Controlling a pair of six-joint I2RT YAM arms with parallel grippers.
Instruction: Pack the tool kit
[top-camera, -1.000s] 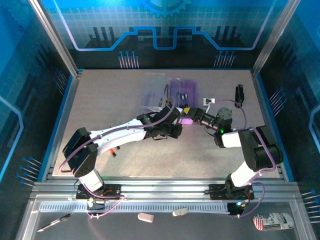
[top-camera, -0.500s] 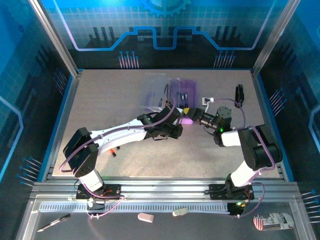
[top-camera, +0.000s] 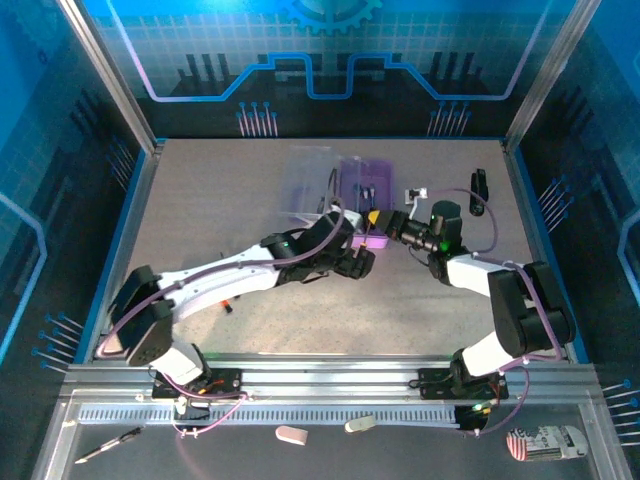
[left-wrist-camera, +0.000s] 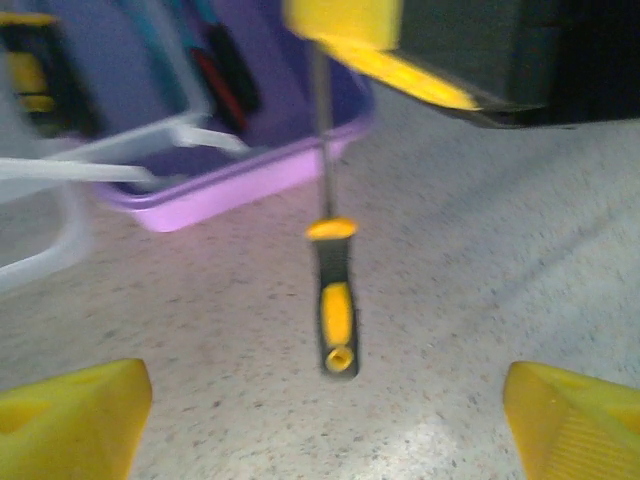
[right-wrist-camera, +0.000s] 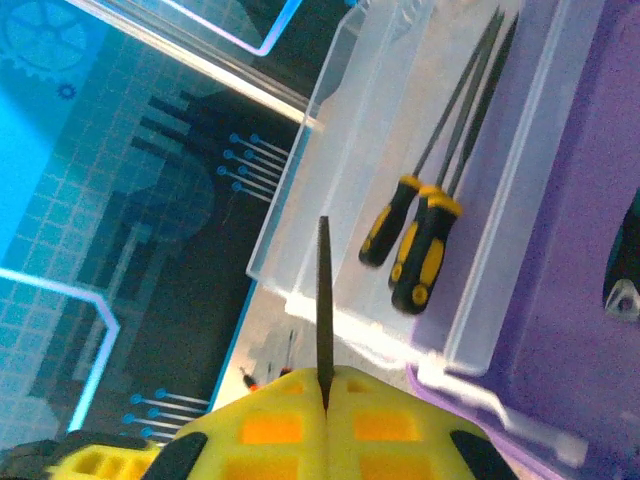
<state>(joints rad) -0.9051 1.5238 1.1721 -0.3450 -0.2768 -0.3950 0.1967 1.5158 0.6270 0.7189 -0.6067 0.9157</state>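
1. Left claw (left-wrist-camera: 325, 415): you find its jaws spread wide and holding nothing, well above the table (top-camera: 220, 200).
2. Right claw (right-wrist-camera: 325, 395): pads pinched together on the metal shaft of one screwdriver (left-wrist-camera: 336, 300), black-and-yellow handle free.
3. Case (top-camera: 368, 180): lies open mid-table, just beside the right claw.
4. Three more screwdrivers (right-wrist-camera: 415, 240): lie side by side in the clear lid (right-wrist-camera: 350, 130).

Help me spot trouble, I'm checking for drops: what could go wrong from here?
1. The right tool pinches the screwdriver only by its thin shaft, so the handle end could swing or slip out.
2. The left tool is open close to the handle; a careless move might knock it.
3. The purple case rim lies near the shaft and could snag it.
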